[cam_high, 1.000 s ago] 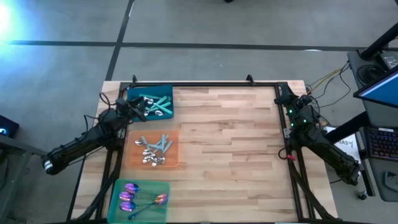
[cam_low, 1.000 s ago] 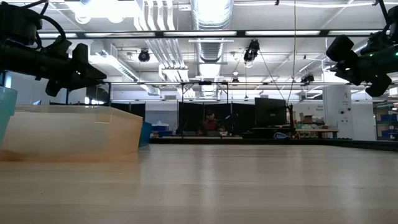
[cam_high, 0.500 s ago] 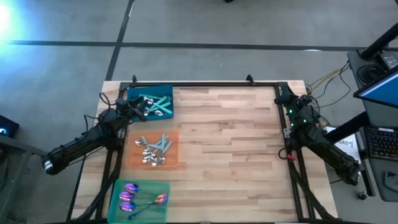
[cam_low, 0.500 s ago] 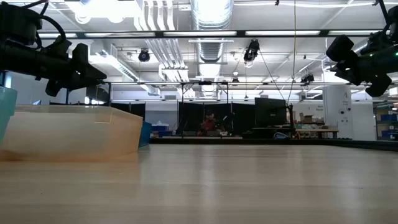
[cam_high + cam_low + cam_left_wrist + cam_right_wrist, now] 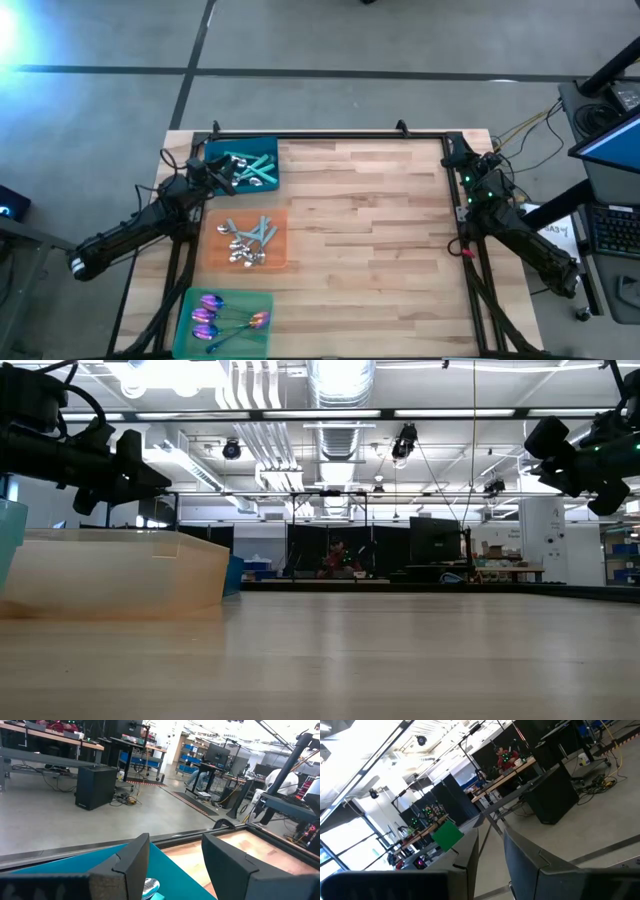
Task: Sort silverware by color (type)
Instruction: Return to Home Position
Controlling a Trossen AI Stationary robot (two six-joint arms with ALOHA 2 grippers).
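Note:
The silverware lies in three trays along the table's left side. Teal-handled spoons (image 5: 248, 166) are in the blue tray (image 5: 268, 146) at the far left. Silver spoons (image 5: 247, 243) are in the orange tray (image 5: 278, 222). Iridescent purple spoons (image 5: 212, 316) are in the green tray (image 5: 250, 340) at the near edge. My left gripper (image 5: 226, 177) hovers open over the blue tray's near-left part, raised above it (image 5: 140, 470). In the left wrist view a shiny spoon head (image 5: 150, 887) shows between its fingers, untouched. My right gripper (image 5: 452, 158) waits mostly shut and raised at the table's far right (image 5: 548, 448).
A black frame rail (image 5: 330, 137) runs along the table's far edge and down both sides. Bare wood (image 5: 370, 240) stretches from the trays to the right rail. In the low view the orange tray's wall (image 5: 120, 575) stands at the left.

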